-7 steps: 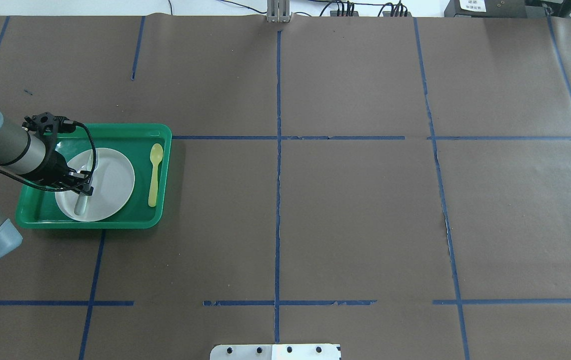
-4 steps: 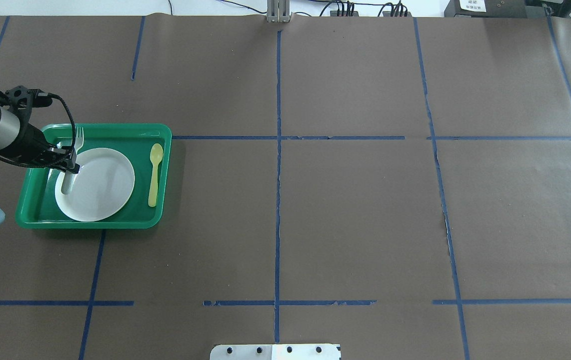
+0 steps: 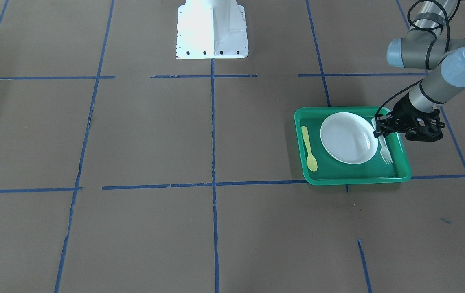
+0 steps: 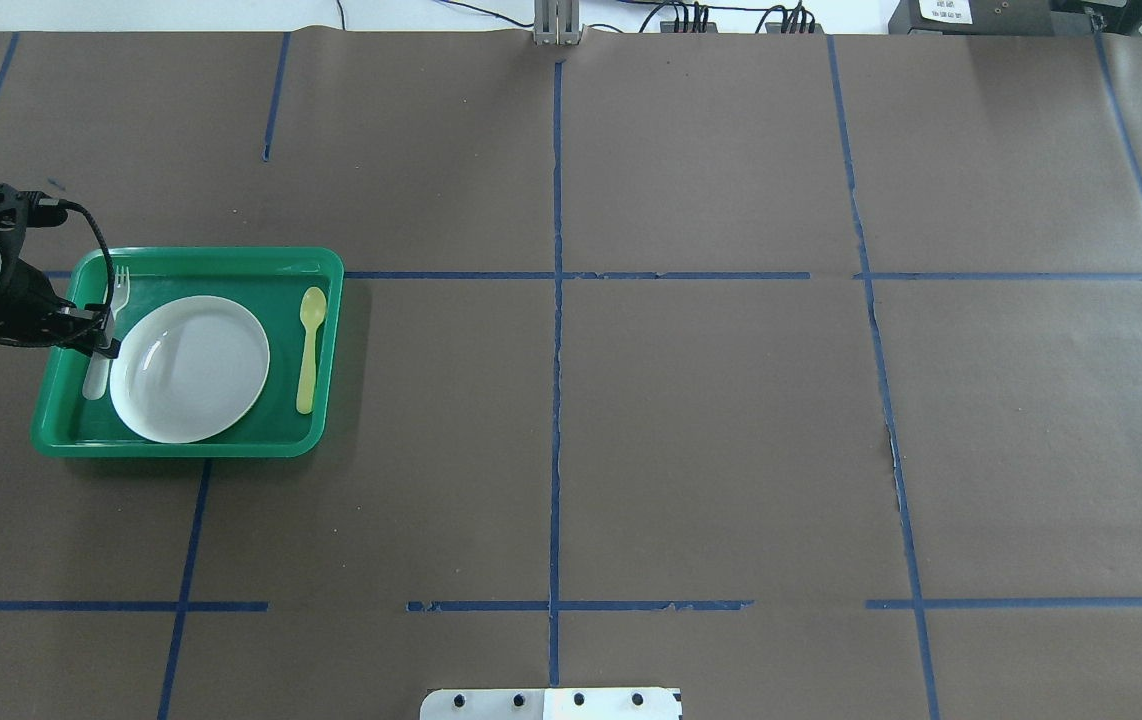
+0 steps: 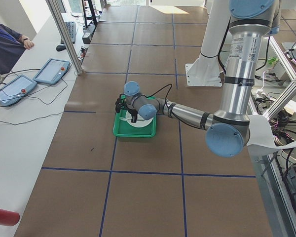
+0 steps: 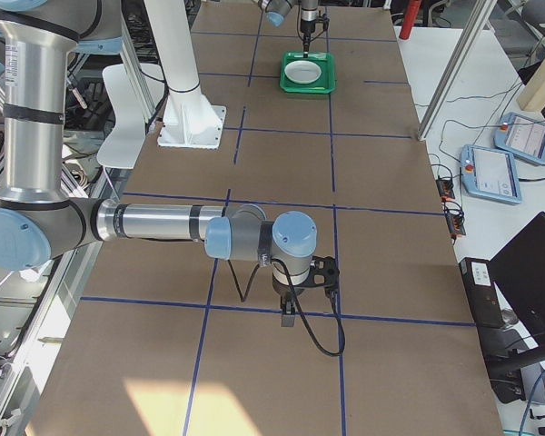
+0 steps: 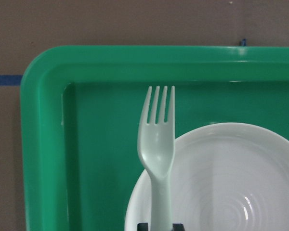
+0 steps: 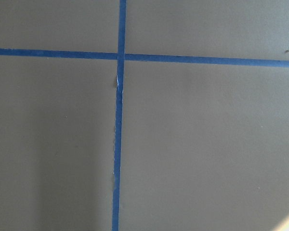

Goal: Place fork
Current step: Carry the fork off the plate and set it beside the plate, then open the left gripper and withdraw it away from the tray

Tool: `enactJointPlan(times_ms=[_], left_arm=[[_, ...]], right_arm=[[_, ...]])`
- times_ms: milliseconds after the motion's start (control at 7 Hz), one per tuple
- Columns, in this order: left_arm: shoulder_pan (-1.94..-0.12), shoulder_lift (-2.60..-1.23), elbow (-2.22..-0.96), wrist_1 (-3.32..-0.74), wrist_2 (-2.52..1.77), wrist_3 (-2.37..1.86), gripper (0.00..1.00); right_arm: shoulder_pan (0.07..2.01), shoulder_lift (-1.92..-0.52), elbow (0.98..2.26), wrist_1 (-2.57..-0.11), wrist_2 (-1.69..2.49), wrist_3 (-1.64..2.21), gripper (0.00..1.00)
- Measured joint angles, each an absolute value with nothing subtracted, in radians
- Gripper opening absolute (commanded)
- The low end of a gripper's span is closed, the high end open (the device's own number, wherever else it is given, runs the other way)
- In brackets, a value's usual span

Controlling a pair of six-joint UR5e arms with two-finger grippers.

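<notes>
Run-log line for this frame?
phase: place fork | left gripper: shut on fork, over green tray beside white plate | right gripper: empty, cannot tell if open or shut

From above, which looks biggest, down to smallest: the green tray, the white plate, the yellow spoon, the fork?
1. green tray
2. white plate
3. yellow spoon and fork: they look about equally long and slim, too close to rank.

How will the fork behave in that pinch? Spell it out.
The fork is thin, translucent plastic, so it is probably very light and may flex a little at its narrow neck. The left gripper pinches only the slim handle, so it could pivot or slip. Its smooth surface likely slides easily on the green tray.
</notes>
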State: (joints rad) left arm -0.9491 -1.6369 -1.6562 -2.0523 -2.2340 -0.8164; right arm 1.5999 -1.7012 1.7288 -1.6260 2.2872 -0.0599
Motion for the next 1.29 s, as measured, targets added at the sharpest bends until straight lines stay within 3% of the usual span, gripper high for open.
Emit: enactJointPlan(times_ms=[286,429,1286], left_arm=[[-0.952,-1.61,-1.651,-2.052,-2.234,-0.783,0.0],[-0.951,-1.609,-1.649,-2.052,-2.235,-0.78,0.98],[-0.998,-1.608,-1.66,-2.045,-2.235,-0.784,1.0]], right_arm=[[1.6,-1.701,1.729,-1.626,2.287,-0.06,1.0],[1.6,-1.701,1.729,-1.626,2.287,-0.06,1.0],[1.6,-1.701,1.729,-1.626,2.287,-0.06,1.0]])
